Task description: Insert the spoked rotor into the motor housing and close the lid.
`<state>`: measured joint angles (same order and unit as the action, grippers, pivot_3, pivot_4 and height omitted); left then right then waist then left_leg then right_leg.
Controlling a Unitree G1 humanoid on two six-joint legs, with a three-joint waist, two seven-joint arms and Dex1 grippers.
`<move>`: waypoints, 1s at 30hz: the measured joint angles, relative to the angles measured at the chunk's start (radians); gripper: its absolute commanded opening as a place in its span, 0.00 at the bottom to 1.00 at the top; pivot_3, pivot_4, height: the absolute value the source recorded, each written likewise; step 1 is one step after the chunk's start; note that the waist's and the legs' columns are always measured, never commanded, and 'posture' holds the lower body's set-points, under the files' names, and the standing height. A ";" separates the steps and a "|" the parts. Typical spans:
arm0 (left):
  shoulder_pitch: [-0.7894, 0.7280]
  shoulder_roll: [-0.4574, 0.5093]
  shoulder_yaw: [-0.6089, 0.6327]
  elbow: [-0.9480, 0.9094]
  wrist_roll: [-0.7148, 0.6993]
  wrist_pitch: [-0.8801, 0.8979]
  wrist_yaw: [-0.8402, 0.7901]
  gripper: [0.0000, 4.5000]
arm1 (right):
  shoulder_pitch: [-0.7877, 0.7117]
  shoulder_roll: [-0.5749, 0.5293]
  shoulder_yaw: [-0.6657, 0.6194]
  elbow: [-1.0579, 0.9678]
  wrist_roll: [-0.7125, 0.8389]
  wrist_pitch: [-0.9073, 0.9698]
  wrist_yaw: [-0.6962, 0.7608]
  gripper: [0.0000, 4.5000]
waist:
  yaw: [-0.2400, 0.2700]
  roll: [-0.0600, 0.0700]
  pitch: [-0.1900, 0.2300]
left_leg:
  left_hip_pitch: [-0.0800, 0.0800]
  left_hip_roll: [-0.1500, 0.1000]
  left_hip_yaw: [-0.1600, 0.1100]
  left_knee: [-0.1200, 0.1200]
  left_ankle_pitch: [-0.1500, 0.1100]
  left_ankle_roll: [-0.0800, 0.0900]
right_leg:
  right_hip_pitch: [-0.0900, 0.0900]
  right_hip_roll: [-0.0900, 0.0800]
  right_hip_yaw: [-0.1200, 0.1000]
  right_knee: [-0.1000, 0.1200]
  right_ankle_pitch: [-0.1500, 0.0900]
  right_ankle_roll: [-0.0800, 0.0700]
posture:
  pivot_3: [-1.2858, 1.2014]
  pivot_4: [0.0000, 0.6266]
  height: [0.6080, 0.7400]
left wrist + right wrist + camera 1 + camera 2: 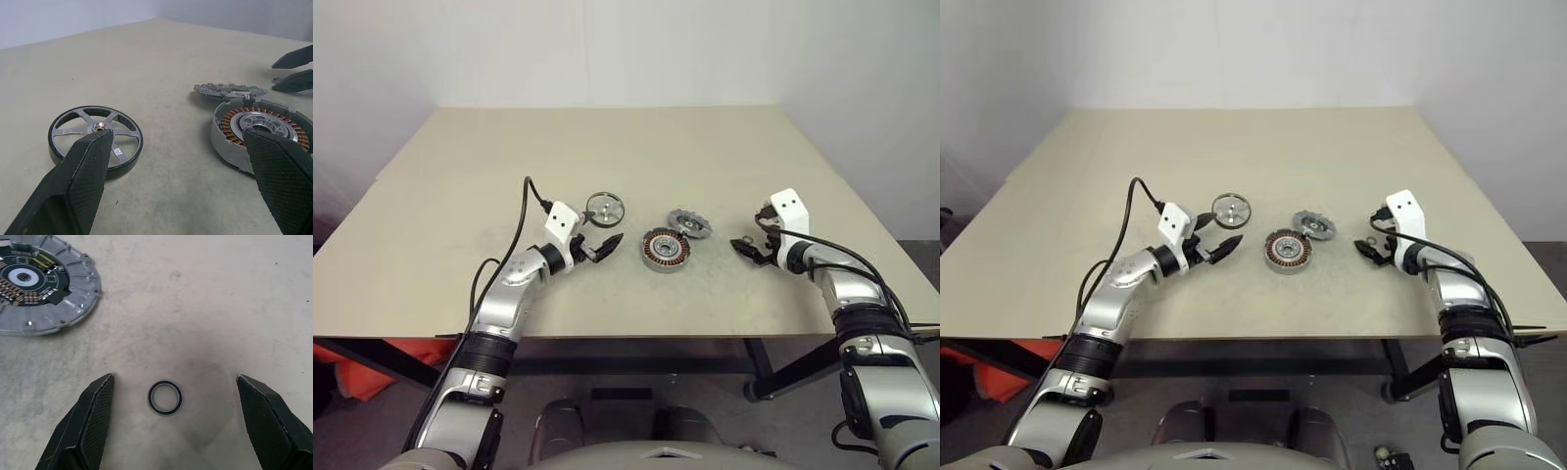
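A: On the table (460,176), what is inside the motor housing (667,250)?
B: Copper windings around a silver hub; the spoked rotor (605,208) lies flat beside it, the lid (689,223) leans on its rim.
A: Grippers?
B: The left gripper (603,247) and the right gripper (745,249) are both spread, holding nothing; a small ring (165,397) lies between the right fingers.

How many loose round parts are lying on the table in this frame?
4: the shiny silver spoked rotor nearest the left claw, the dark copper-wound motor housing mid-table, the dull grey notched lid just behind it, and a small thin ring between the right claw's fingers.
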<state>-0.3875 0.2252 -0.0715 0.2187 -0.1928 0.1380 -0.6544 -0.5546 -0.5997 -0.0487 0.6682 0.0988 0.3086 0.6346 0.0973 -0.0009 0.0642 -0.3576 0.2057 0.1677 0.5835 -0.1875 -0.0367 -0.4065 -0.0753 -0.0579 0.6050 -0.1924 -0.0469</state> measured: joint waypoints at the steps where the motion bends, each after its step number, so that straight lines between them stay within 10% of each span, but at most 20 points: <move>1: 0.000 0.001 0.000 0.000 0.000 -0.001 0.000 0.99 | -0.005 0.000 0.000 0.008 0.000 0.001 -0.002 1.00 | 0.000 0.000 0.000 | 0.000 0.000 0.000 0.000 0.000 0.000 | 0.000 0.000 0.000 0.000 0.000 0.000 | 0.52 0.00 1.00; 9: 0.000 0.007 -0.001 0.000 0.002 -0.007 0.000 1.00 | -0.017 -0.008 0.000 0.028 -0.003 0.011 -0.006 0.49 | 0.002 0.000 0.000 | 0.000 0.000 0.000 0.000 0.000 0.000 | 0.000 0.000 0.000 0.000 0.000 0.000 | 0.52 0.00 1.00; 30: 0.000 0.013 -0.001 -0.001 0.002 -0.008 0.000 1.00 | 0.053 -0.044 -0.017 -0.067 0.002 0.074 0.020 0.49 | 0.007 0.000 0.000 | 0.001 0.000 0.000 0.000 0.000 0.000 | 0.002 0.000 0.000 0.000 -0.001 0.001 | 0.52 0.00 1.00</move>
<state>-0.3873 0.2385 -0.0720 0.2181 -0.1907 0.1298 -0.6544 -0.5019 -0.6435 -0.0662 0.6011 0.1012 0.3831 0.6544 0.1046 -0.0006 0.0639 -0.3561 0.2057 0.1678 0.5835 -0.1876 -0.0366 -0.4046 -0.0756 -0.0579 0.6049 -0.1929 -0.0461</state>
